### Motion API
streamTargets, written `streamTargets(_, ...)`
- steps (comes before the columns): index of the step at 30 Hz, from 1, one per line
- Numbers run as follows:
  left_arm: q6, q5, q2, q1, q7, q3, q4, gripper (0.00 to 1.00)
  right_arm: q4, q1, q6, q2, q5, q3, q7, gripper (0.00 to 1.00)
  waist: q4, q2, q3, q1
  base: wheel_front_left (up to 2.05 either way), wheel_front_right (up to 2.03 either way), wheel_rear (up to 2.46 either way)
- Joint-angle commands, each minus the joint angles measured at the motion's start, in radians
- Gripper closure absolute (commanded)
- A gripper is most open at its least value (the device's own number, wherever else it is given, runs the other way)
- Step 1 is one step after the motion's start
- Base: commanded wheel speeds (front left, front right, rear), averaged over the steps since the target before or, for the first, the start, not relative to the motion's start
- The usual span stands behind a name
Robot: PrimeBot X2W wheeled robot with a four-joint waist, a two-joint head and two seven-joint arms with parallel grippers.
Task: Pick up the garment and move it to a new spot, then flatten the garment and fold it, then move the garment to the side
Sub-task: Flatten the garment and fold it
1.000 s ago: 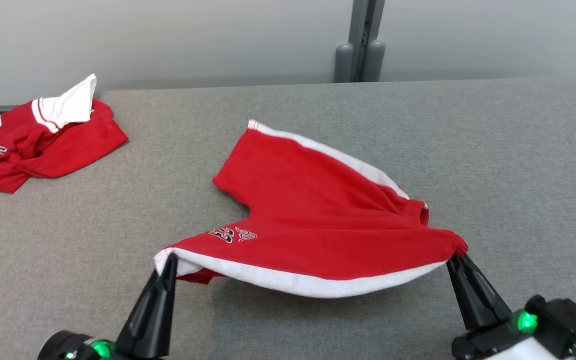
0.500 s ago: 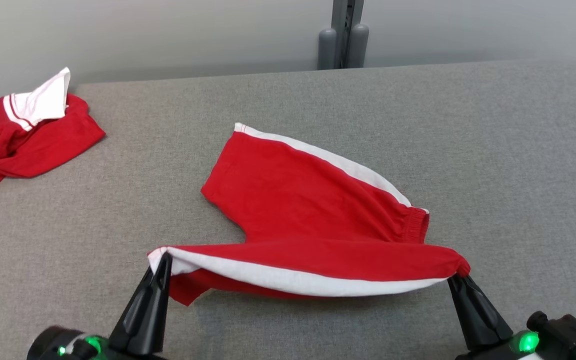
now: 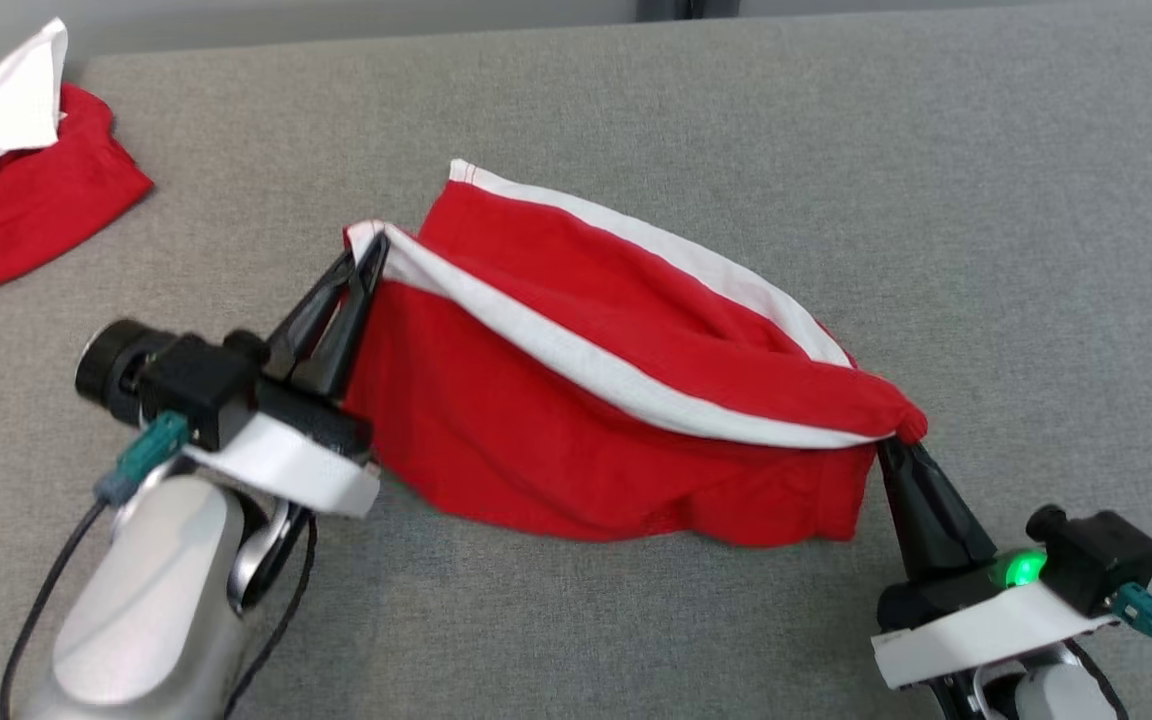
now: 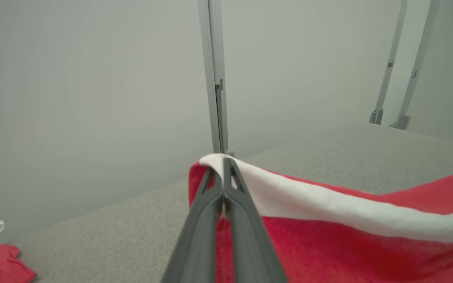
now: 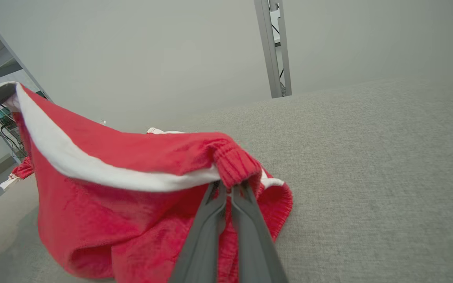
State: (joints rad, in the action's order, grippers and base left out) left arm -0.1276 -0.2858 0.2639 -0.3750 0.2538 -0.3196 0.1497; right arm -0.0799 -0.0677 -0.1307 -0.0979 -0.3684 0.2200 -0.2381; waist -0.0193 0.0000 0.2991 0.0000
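Left gripper (image 3: pixel 368 258): I've pinched the hem corner of red cotton shorts with white stripes (image 3: pixel 556 420).
Right gripper (image 3: pixel 893 447): clamped on waistband.
Shorts: strung left-to-right between them, sagging onto grey cloth table (image 3: pixel 1036 250).

grey fabric tabletop (image 3: pixel 936 150), pale wall (image 4: pixel 92 78), metal post (image 5: pixel 267 51)

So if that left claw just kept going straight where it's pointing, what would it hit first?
The left gripper is shut on a white-trimmed corner of the red shorts. Past that, its way looks free above the grey table, probably until the metal post, though depth is unclear.
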Motion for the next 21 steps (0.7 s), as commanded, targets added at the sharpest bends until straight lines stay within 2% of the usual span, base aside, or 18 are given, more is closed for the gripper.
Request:
streamTargets(1,-0.001,0.004,0.000,-0.098,0.006,-0.026,0.076,1.00,-0.020,-0.044,0.000,0.008,-0.005,-0.009,-0.010,1.00,-0.010,0.0000,0.055,0.0000,0.00,0.00,0.00)
streamTargets(6,-0.001,-0.003,-0.016,-0.296,0.011,-0.074,0.266,1.00,-0.071,-0.125,0.000,0.031,0.001,-0.037,-0.017,1.00,-0.031,0.0000,0.129,0.0000,0.00,0.00,0.00)
streamTargets(10,-0.001,0.008,-0.043,-0.414,0.012,-0.075,0.395,1.00,-0.102,-0.171,0.000,0.041,0.010,-0.045,-0.023,1.00,-0.043,0.0000,0.176,0.0000,0.00,0.00,0.00)
streamTargets(21,-0.002,0.041,-0.090,-0.586,0.011,-0.077,0.670,1.00,-0.175,-0.265,0.000,0.046,-0.010,-0.010,-0.026,1.00,-0.071,0.0000,0.228,0.0000,0.00,0.00,0.00)
